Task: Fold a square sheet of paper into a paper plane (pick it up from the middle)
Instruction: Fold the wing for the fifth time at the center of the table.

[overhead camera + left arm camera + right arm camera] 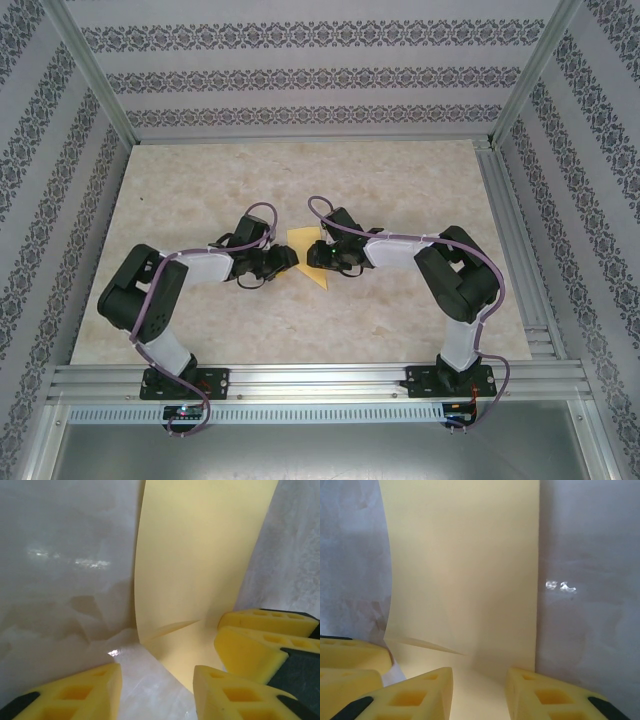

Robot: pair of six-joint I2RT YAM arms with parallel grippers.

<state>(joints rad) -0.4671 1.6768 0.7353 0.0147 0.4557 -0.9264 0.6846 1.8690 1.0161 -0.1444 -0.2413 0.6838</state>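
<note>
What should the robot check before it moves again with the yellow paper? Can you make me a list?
1. The yellow paper reaches between the right gripper fingers: ok.
2. The right gripper pinches the paper: not ok, its jaws stand apart.
3. The paper's edge sits between the left gripper fingers: ok.
4. The left gripper pinches the paper: not ok, jaws apart.
5. The paper lies flat: not ok, a small crease buckles it.
6. The two grippers keep off each other: cannot tell.

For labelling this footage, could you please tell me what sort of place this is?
Probably a robot test cell: aluminium frame around a marble-look tabletop, patterned wall panels, left arm and right arm bolted down.
</note>
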